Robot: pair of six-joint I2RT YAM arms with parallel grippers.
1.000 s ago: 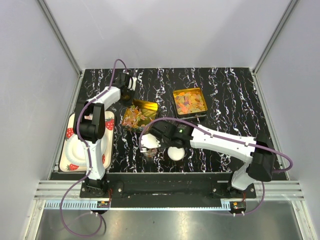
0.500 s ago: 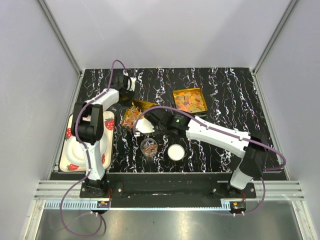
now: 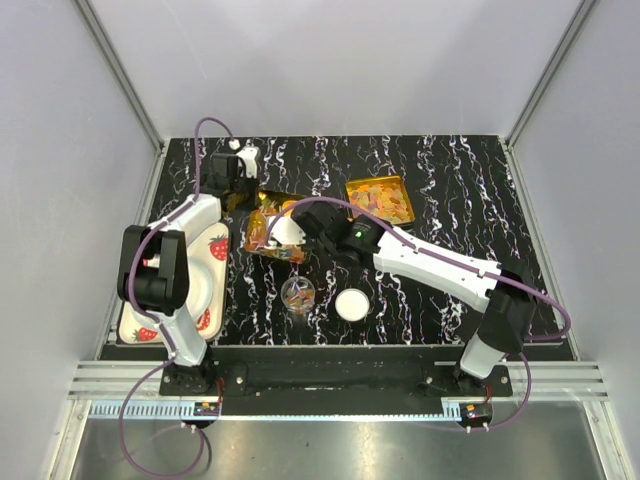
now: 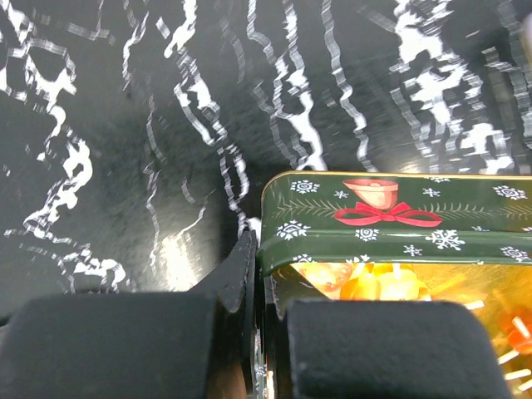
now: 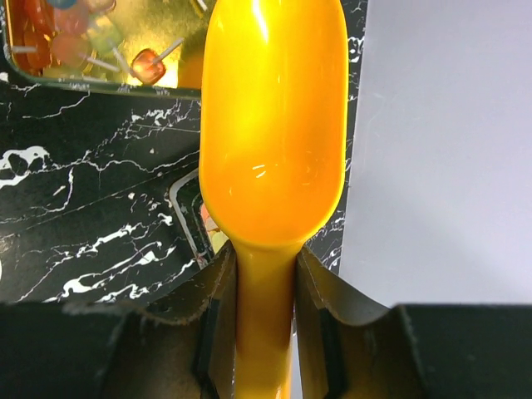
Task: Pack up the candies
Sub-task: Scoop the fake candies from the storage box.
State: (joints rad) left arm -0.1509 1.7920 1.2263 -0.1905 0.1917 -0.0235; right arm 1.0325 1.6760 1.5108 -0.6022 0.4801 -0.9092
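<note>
Left wrist view first: my left claw (image 4: 259, 268) is clenched on the wall of the green tin (image 4: 391, 233) near a corner. The candies (image 4: 366, 283) are heaped just to the right of it on the gold floor. Bare worktop (image 4: 125, 125) lies ahead and to the left of that claw. From above the tin looks tipped up on the claw's side, though I can't be sure at that angle.

My right claw (image 5: 266, 276) is grasping the handle of the yellow-orange scoop (image 5: 274, 125). The bowl reaches out ahead of the claw and I see nothing in it; more candies show past its tip, to the left.

I judge the candies to be light, soft and probably tacky, and big enough to pinch. I'd take them from underneath, sliding the scoop's lip along the tin floor.

What crowds me is the tin wall and my own left claw, both close in front of the scoop. Behind the right claw, towards me, stand the small jar (image 3: 297, 292) and the white lid (image 3: 351, 304) beside it. The jar's mouth is narrow, so spills are likely. A second tin (image 3: 378, 181) sits to the right claw's right, and the strawberry plate (image 3: 217, 247) lies behind the left claw.
</note>
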